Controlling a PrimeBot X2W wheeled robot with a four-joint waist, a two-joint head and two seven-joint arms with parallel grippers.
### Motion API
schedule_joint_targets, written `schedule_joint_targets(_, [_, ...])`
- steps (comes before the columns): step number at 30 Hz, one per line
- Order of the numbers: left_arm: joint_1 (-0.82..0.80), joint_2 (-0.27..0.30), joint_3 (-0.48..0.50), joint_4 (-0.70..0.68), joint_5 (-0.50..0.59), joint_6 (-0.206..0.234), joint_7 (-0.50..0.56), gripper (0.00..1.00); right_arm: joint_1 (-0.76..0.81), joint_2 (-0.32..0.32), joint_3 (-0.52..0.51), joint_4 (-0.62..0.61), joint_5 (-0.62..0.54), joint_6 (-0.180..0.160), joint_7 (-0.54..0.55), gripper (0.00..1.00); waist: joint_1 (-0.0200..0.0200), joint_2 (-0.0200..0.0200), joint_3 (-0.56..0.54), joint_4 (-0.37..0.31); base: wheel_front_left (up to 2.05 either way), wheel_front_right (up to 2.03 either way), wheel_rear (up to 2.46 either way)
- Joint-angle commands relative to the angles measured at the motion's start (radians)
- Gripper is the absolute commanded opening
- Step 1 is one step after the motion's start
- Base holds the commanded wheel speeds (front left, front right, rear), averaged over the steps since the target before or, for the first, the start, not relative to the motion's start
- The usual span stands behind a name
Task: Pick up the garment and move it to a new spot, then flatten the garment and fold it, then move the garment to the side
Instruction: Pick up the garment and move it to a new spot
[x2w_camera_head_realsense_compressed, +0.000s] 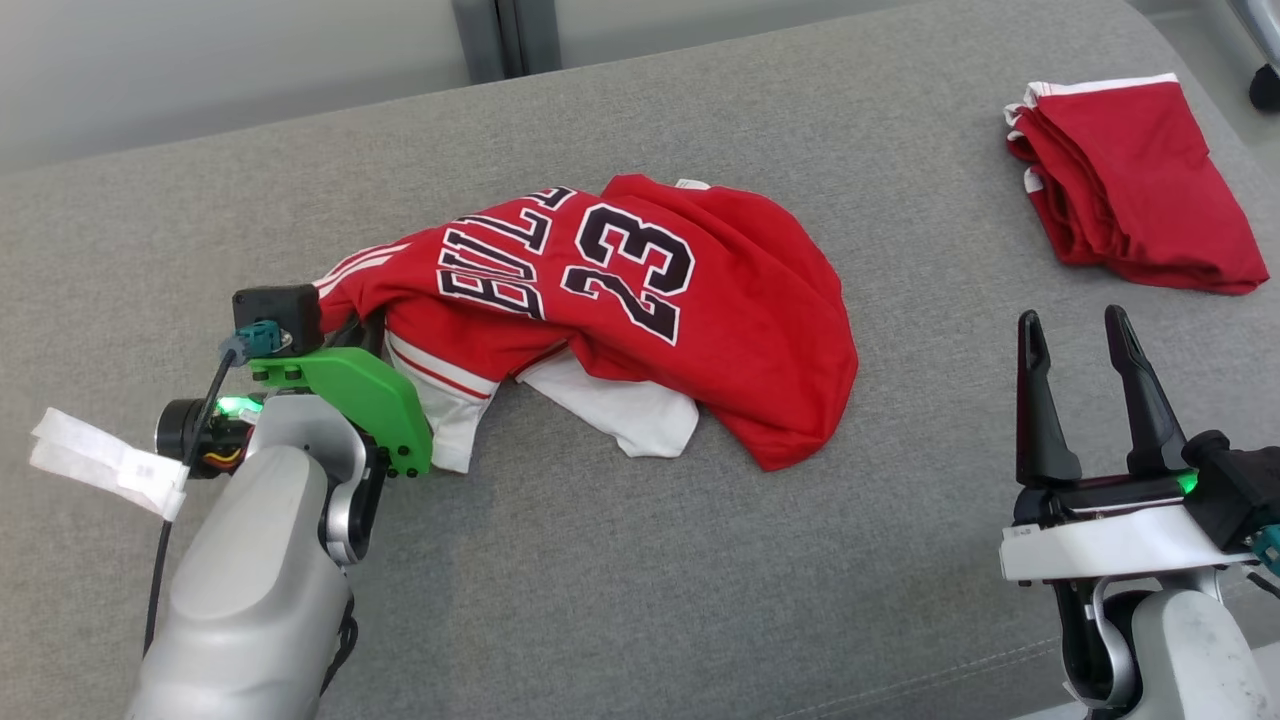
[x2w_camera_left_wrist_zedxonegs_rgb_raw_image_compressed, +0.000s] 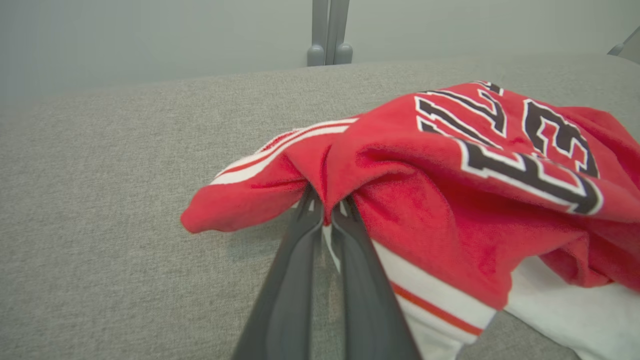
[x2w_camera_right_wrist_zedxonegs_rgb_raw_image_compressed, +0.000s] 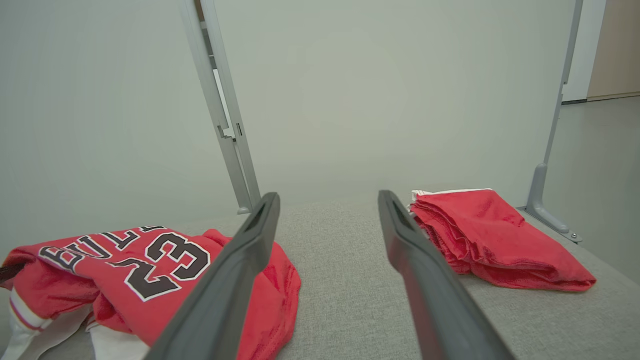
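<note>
A crumpled red jersey with "BULLS 23" in black and white trim lies mid-surface on the grey cushion. My left gripper is at its left end, fingers tucked under a raised fold. In the left wrist view the two fingers are pressed together on that red fold, left gripper shut on the jersey. My right gripper stands open at the lower right, well clear of the jersey, nothing between its fingers.
A second red garment, folded with white trim, lies at the back right corner, also the folded garment in the right wrist view. Metal frame posts rise behind the cushion. Bare grey fabric spans the front and far left.
</note>
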Motion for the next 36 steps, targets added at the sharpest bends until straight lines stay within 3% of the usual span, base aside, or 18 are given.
schedule_joint_targets(1, [0.015, -0.005, 0.002, 0.01, -0.002, 0.0, -0.022, 1.0, -0.012, -0.002, 0.004, 0.005, -0.002, -0.002, -0.003, 1.0, 0.0001, 0.0, -0.003, 0.017, 0.0, 0.0, 0.0])
schedule_joint_targets(16, [0.161, -0.038, -0.02, -0.036, -0.01, -0.048, -0.25, 1.0, 0.024, -0.002, 0.016, 0.091, -0.043, -0.002, -0.003, 1.0, 0.0001, 0.0, -0.136, 0.101, 0.0, 0.0, 0.0])
schedule_joint_targets(24, [0.344, -0.026, 0.015, -0.189, 0.007, -0.01, -0.307, 1.0, 0.032, -0.002, 0.059, 0.159, -0.09, -0.002, -0.003, 1.0, 0.0001, 0.0, -0.196, 0.137, 0.0, 0.0, 0.0])
schedule_joint_targets(36, [0.562, -0.065, 0.106, -0.423, 0.063, 0.032, -0.309, 1.0, 0.053, -0.002, 0.063, 0.201, -0.028, -0.002, -0.003, 1.0, 0.0001, 0.0, -0.219, 0.17, 0.0, 0.0, 0.0])
